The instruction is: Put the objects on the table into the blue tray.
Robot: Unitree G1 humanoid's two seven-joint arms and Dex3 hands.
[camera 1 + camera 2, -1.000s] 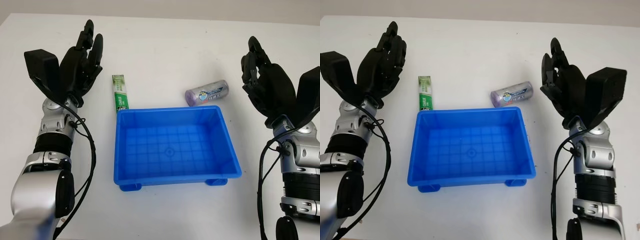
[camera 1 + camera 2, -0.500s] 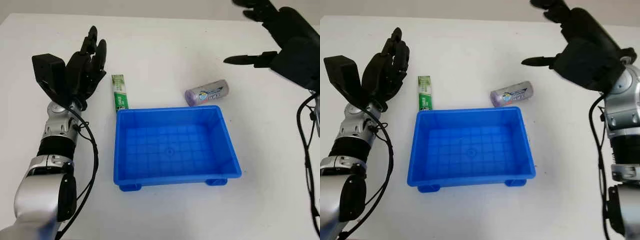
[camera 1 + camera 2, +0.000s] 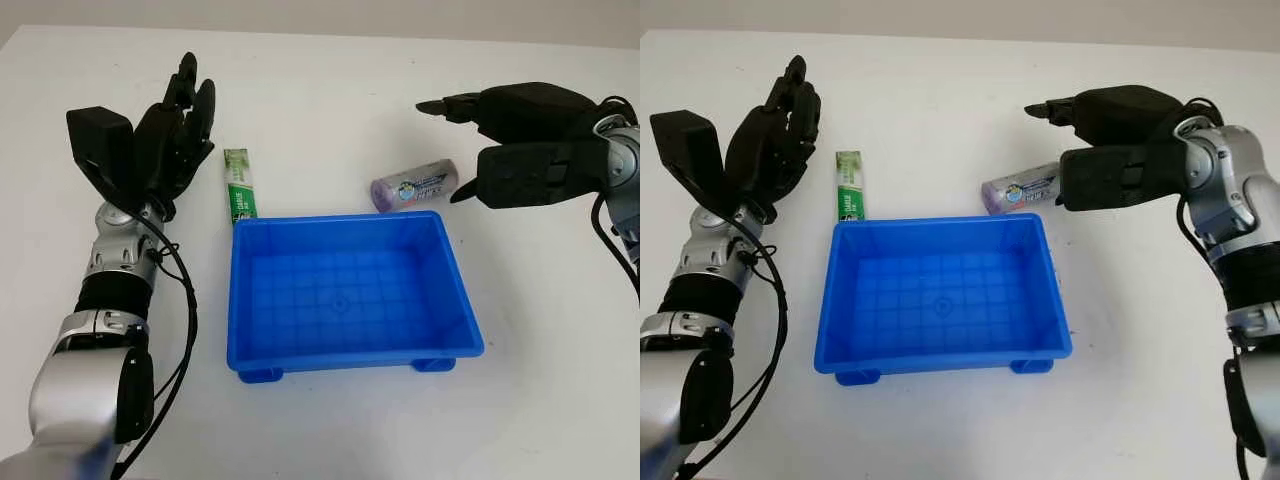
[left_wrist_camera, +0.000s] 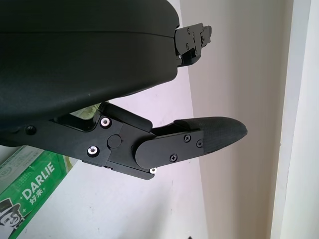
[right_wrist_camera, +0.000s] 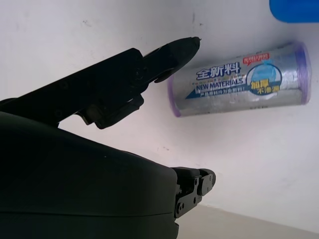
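Observation:
An empty blue tray [image 3: 343, 300] sits mid-table. Just off its far-left corner lies a green toothpaste box [image 3: 240, 187], whose end also appears in the left wrist view [image 4: 24, 195]. A purple-and-silver roll [image 3: 414, 186] lies on its side at the tray's far-right corner, touching or nearly touching the rim; the right wrist view [image 5: 240, 80] has it close below the fingers. My right hand [image 3: 440, 150] is open, hovering just right of and above the roll, apart from it. My left hand [image 3: 190, 95] is open and raised left of the toothpaste box.
The white table [image 3: 320, 90] runs back to a pale wall. A corner of the blue tray [image 5: 295, 10] sits beside the roll in the right wrist view. Black cables hang along both forearms.
My right hand has swung down from high at the back right and now hovers beside the roll. The left hand has barely shifted. The objects have not moved.

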